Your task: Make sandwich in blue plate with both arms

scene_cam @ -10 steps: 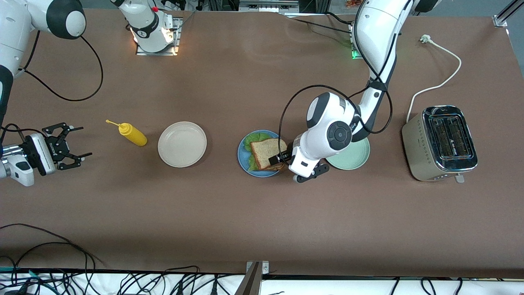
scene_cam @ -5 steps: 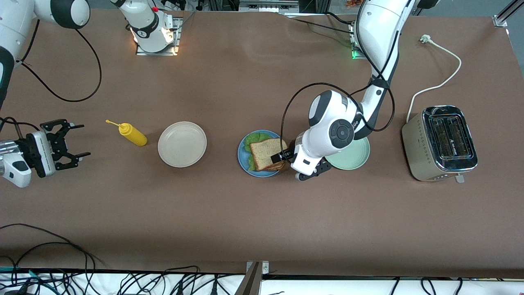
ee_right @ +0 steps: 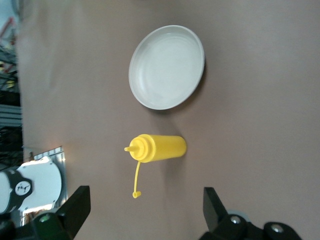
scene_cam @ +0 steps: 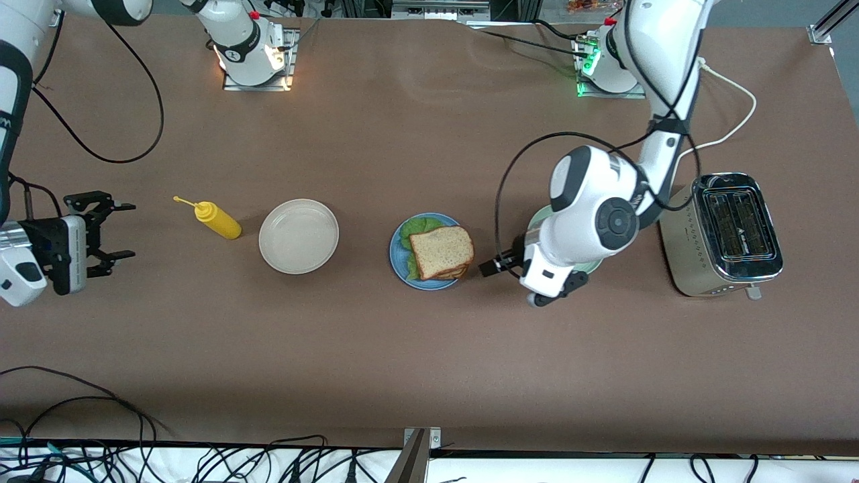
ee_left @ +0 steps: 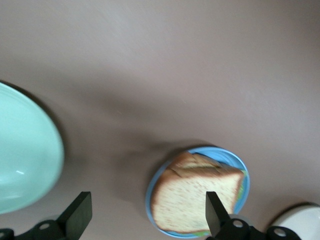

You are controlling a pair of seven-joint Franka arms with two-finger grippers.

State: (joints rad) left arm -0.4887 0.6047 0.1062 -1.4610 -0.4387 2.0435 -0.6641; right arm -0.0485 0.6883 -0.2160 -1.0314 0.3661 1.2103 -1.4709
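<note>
Sandwich [scene_cam: 440, 253] sits stacked on blue plate [scene_cam: 397, 258], frame centre. Left gripper [scene_cam: 493, 265] and right gripper [scene_cam: 107, 228] fingers wide open, empty. Retract clear, don't nudge the bread.

left gripper [scene_cam: 500, 263]: has drawn back off the sandwich [scene_cam: 441, 252], now apart from it, toward the left arm's end of the tabletop
sandwich: top slice now fully uncovered
pale green plate [scene_cam: 541, 217]: now mostly hidden under the left arm
right gripper [scene_cam: 111, 231]: shifted slightly toward the right arm's end
</note>
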